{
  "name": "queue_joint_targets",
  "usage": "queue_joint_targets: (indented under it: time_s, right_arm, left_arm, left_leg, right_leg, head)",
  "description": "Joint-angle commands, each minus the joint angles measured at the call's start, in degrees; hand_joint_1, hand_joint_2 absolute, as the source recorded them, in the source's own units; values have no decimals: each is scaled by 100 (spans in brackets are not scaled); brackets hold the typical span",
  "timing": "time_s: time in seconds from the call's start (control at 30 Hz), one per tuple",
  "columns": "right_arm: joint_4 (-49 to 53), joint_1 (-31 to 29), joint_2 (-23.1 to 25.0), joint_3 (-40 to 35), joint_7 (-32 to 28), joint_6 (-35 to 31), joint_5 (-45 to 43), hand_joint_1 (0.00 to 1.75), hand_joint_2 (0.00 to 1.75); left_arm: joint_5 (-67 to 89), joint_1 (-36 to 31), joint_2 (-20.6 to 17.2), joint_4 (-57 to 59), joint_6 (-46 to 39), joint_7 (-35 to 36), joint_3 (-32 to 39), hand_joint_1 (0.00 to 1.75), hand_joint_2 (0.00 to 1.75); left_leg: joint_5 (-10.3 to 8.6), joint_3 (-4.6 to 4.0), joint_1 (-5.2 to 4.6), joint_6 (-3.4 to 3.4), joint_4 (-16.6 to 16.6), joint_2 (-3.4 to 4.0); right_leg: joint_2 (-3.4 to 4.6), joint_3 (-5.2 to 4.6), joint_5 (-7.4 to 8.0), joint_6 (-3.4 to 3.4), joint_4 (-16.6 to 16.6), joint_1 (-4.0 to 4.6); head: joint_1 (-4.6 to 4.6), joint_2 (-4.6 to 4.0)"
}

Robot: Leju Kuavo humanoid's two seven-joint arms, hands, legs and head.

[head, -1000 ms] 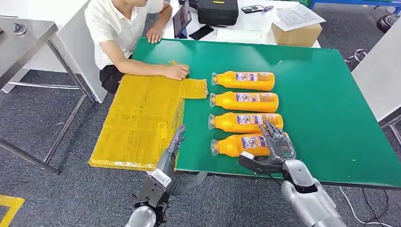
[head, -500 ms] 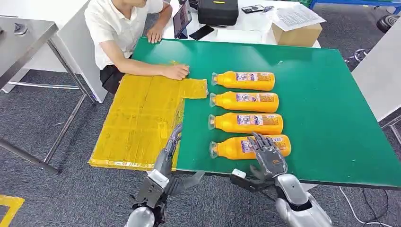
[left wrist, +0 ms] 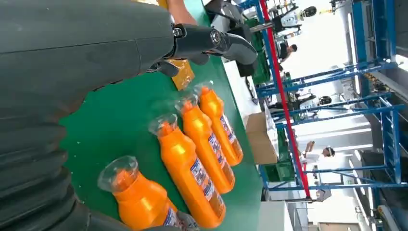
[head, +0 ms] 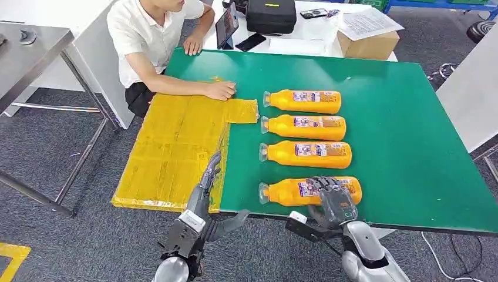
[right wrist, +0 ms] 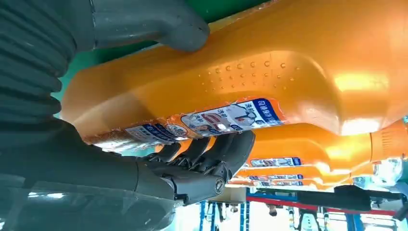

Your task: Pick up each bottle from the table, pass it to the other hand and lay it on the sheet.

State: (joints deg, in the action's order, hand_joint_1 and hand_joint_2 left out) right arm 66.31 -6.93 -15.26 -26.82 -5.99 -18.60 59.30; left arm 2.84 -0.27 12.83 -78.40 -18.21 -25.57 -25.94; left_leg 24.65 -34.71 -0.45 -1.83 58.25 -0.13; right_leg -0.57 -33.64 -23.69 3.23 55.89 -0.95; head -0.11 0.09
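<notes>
While your right hand (head: 332, 200) wraps the nearest orange plastic bottle (head: 293, 191) lying by the front edge of the green worktop (head: 399, 129), thumb beneath and fingers (right wrist: 211, 154) over its label, firm that grip before lifting. Keep it level. Your left hand (head: 207, 187) waits with fingers apart, holding nothing, above the yellow sheet (head: 170, 153); bring the bottle across to it.

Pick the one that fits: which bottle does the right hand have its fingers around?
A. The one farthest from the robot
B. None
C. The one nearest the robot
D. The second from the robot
C: the right hand wraps the nearest bottle, thumb and fingers on opposite sides in the right wrist view.
</notes>
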Motion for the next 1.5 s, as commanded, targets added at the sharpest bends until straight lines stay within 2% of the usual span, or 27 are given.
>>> queue_joint_targets:
  time_s: [0.03,0.23,0.3,0.33,0.37,0.4,0.43,0.47,0.63,0.67,0.83,1.07,1.33,1.47,1.5]
  right_arm:
    - [-457,376,96,86,24,76,-50,175,175]
    - [-592,489,24,424,266,-155,140,175,175]
    - [-688,434,-2,503,376,-295,459,171,175]
    - [-735,403,16,568,385,-322,530,143,175]
    - [-798,352,33,598,420,-387,677,89,175]
    - [-838,309,71,639,414,-404,707,45,175]
    - [-910,257,89,648,432,-424,782,54,175]
    - [-970,213,129,670,423,-511,869,23,175]
    - [-966,203,149,663,423,-507,868,23,175]
    - [-956,209,148,662,427,-535,888,0,175]
    - [-1032,72,240,644,470,-793,1226,0,175]
    - [-1145,-110,262,585,588,-810,1523,0,175]
    - [-1568,-266,267,859,767,-187,1144,0,175]
    - [-1625,-283,274,872,789,-121,1121,0,175]
    - [-1709,-307,278,910,1035,160,1133,0,175]
  left_arm:
    - [-19,-52,-125,55,-5,29,71,0,175]
    - [-5,0,-121,26,-7,40,116,0,175]
    - [6,8,-119,9,-18,31,123,0,175]
    - [7,4,-115,14,-18,28,127,0,175]
    - [1,0,-105,19,-27,19,136,0,175]
    - [-3,2,-102,22,-29,16,137,0,175]
    - [-5,-4,-104,33,-25,16,127,0,175]
    - [-12,-1,-103,27,-25,6,118,0,175]
    - [-12,0,-103,26,-25,6,117,0,175]
    - [-13,3,-103,19,-26,4,118,0,175]
    - [-43,17,-93,-14,-76,-26,109,0,175]
    - [-52,39,-97,-50,-137,-23,98,0,175]
    - [-87,44,-111,-57,-169,-5,116,0,175]
    - [-90,49,-112,-64,-169,-3,119,0,175]
    - [-101,54,-108,-71,-168,6,128,0,175]
  left_leg:
    - [6,22,8,6,-5,-16]
    - [11,35,9,5,-11,-24]
    - [12,37,8,7,-13,-29]
    - [11,33,6,2,-9,-25]
    - [11,38,7,5,-13,-28]
    - [11,33,6,3,-9,-23]
    - [11,30,5,2,-8,-19]
    - [13,34,7,5,-9,-19]
    - [8,29,1,-2,-9,-14]
    - [12,39,7,5,-13,-7]
    - [7,32,4,-1,-7,-11]
    - [7,30,5,-1,-6,1]
    - [5,36,4,1,-9,-5]
    - [9,55,4,-2,-3,-13]
    - [11,57,3,-4,-3,-13]
  right_leg:
    - [-13,3,-10,-6,-8,8]
    - [-19,18,-17,0,-17,9]
    - [-23,24,-20,-1,-20,8]
    - [-18,19,-18,5,-15,6]
    - [-20,25,-19,2,-20,7]
    - [-15,20,-17,5,-17,6]
    - [-11,20,-15,6,-16,5]
    - [-10,26,-16,2,-17,7]
    - [-9,72,-12,6,-14,0]
    - [-1,81,-11,-1,-20,7]
    - [-10,71,-7,6,-14,4]
    - [2,69,-3,4,-13,4]
    - [-3,72,-1,-2,-16,4]
    - [-12,62,-8,3,-12,4]
    - [-11,37,-13,3,-13,3]
  head:
    - [2,0]
    - [0,0]
    - [0,0]
    - [0,0]
    - [0,0]
    - [2,0]
    - [0,0]
    - [0,0]
    - [0,0]
    - [0,0]
    - [-2,0]
    - [0,0]
    - [2,0]
    - [0,0]
    - [0,0]
